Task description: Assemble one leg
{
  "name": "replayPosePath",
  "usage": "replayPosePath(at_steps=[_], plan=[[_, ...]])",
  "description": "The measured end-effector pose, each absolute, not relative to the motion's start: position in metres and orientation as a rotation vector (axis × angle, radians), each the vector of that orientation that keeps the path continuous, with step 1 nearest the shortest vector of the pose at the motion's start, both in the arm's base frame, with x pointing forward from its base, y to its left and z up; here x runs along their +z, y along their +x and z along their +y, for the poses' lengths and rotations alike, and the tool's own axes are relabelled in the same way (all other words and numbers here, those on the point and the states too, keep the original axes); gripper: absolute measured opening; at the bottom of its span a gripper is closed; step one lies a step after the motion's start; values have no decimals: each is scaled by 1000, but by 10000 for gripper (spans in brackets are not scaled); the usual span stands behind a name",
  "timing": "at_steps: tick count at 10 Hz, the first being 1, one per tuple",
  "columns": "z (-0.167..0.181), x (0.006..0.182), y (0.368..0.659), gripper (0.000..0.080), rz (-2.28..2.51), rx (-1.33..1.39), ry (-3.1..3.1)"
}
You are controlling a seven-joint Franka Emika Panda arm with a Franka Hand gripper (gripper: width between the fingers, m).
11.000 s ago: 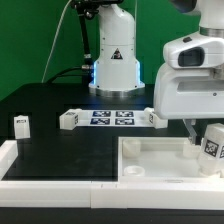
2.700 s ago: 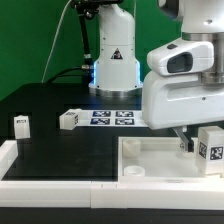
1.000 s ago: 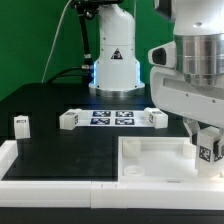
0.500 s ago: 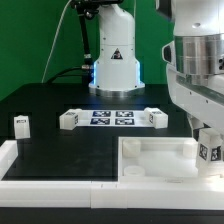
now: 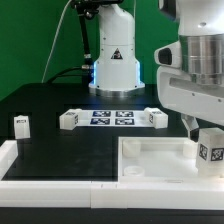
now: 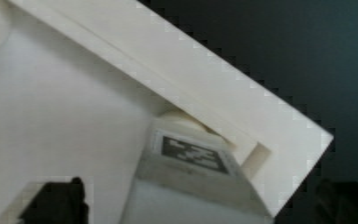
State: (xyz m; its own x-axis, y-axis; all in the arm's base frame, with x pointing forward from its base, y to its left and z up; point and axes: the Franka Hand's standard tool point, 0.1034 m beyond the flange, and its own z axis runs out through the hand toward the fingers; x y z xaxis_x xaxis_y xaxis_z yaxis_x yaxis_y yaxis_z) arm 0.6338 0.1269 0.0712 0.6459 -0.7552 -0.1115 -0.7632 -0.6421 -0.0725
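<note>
Exterior view, nearest the camera: a white rail (image 5: 60, 168) runs along the front edge of the black desk (image 5: 70, 140), with a raised lip at the exterior view's left.

Just behind it, on the exterior view's right, lies the large white panel (image 5: 150, 160), flat, with a round socket (image 5: 131, 173) at its near corner.

At the panel's near right corner stands the leg (image 5: 209, 153), a chunky white block, tag facing the camera, upright or nearly so. It sits at the panel's corner; whether it is seated in a socket or only resting there cannot be told.

The tool (image 5: 200, 130) hangs directly over the leg, 1 dark finger (image 5: 189, 124) visible at the leg's upper left edge. Most of the tool is hidden by the arm's white body (image 5: 195, 80). It is open, not clamped on the leg.

Wrist view: the leg's tag (image 6: 192, 153) shows against a white panel edge (image 6: 194, 80), with a dark fingertip (image 6: 55, 200) at the frame's margin. Blurred.

Mid-desk: 1 small tagged block (image 5: 21, 125) at the exterior view's far left, alone. Farther back, the marker board (image 5: 111, 117) lies flat, with 1 white block (image 5: 68, 120) at its left end and 1 (image 5: 152, 117) at its right end, both touching or just beside it.

Farthest: the robot base (image 5: 113, 65) with cables (image 5: 62, 50), green backdrop behind.
</note>
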Motion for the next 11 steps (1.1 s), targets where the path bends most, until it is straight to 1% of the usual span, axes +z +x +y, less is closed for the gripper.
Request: replayPosePath(at_steps=[4,5,6,8,10,11], plan=[[129,72,634,649,670,59,-2966],[128,72,635,649,450,46,-3008],[127,72,635,649,355,39,-3021],[123,72,636,649,-14,20,-3044],[121,71,636,649,-220,10,-3036],[121,71,636,649,-222,10,-3036]])
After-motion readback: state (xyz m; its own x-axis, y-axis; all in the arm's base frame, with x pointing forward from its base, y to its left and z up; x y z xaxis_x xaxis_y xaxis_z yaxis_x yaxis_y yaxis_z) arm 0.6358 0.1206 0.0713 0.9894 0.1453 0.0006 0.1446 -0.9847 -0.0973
